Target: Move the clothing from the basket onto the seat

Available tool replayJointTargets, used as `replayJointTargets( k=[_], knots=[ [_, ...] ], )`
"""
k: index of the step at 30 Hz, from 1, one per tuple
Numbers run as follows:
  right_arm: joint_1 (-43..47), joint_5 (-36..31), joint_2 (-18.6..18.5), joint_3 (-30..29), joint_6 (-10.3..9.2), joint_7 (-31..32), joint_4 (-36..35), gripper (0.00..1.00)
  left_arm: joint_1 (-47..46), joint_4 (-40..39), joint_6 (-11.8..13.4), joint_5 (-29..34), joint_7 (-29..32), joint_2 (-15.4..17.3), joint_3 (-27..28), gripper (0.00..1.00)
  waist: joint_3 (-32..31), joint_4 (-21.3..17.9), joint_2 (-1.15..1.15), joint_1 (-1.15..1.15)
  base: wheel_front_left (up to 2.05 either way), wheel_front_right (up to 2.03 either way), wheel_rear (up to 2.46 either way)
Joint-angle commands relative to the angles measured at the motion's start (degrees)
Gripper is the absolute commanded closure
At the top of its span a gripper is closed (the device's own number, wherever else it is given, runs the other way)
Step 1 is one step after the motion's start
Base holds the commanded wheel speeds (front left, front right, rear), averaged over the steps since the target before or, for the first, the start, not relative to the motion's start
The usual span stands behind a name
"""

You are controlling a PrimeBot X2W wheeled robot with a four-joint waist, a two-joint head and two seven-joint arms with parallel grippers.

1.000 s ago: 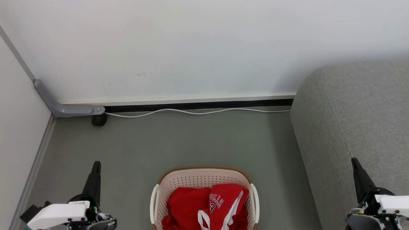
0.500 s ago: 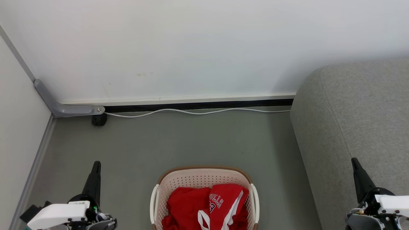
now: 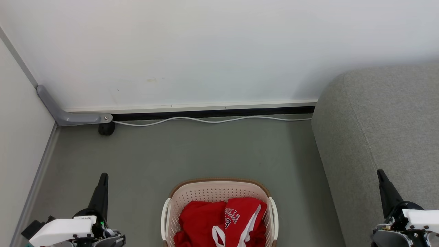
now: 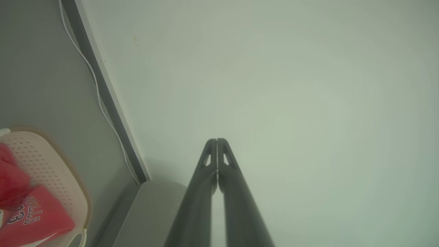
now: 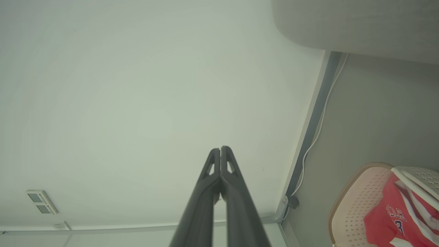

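Observation:
The cream perforated basket point(image 3: 219, 189) with a brown rim stands on the floor at the bottom centre of the head view. Inside it lies the red clothing point(image 3: 219, 221): a plain red piece on the left and a jersey with white trim and lettering point(image 3: 241, 216) on the right. The grey woven seat point(image 3: 387, 130) fills the right side. My left gripper point(image 3: 103, 175) is shut and empty, left of the basket. Over the seat's edge, my right gripper point(image 3: 379, 171) is shut and empty. The wrist views show the left gripper point(image 4: 217, 140), the right gripper point(image 5: 220, 148), the basket point(image 4: 51, 168) point(image 5: 356, 195) and the jersey point(image 4: 37, 216) point(image 5: 391, 219).
A white wall point(image 3: 205, 51) rises behind the grey floor point(image 3: 205, 151). A white cable point(image 3: 212, 120) runs along the baseboard. A grey bracket point(image 3: 68, 115) with a black foot point(image 3: 106, 128) sits at the left corner, beside a side panel point(image 3: 20, 137).

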Motion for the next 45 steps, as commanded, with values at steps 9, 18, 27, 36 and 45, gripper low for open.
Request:
replayJointTargets(
  k=[9,18,27,36,45],
  knots=[
    [-2.08,0.68,-0.60,0.98,0.09,0.40,-1.78,1.00,-3.31,-1.67,-0.48,-0.23,0.35,0.98,1.88,1.00,0.00,0.00,0.00,0.00,0.00,0.00,0.00],
    [-2.08,0.68,-0.60,0.98,0.09,0.40,-1.78,1.00,-3.31,-1.67,-0.48,-0.23,0.35,0.98,1.88,1.00,0.00,0.00,0.00,0.00,0.00,0.00,0.00],
    [-2.08,0.68,-0.60,0.98,0.09,0.40,-1.78,1.00,-3.31,-1.67,-0.48,-0.23,0.35,0.98,1.88,1.00,0.00,0.00,0.00,0.00,0.00,0.00,0.00],
    [-2.08,0.68,-0.60,0.98,0.09,0.40,-1.78,1.00,-3.31,-1.67,-0.48,-0.23,0.35,0.98,1.88,1.00,0.00,0.00,0.00,0.00,0.00,0.00,0.00],
    [-2.08,0.68,-0.60,0.98,0.09,0.40,-1.78,1.00,-3.31,-1.67,-0.48,-0.23,0.35,0.98,1.88,1.00,0.00,0.00,0.00,0.00,0.00,0.00,0.00]
  ],
)
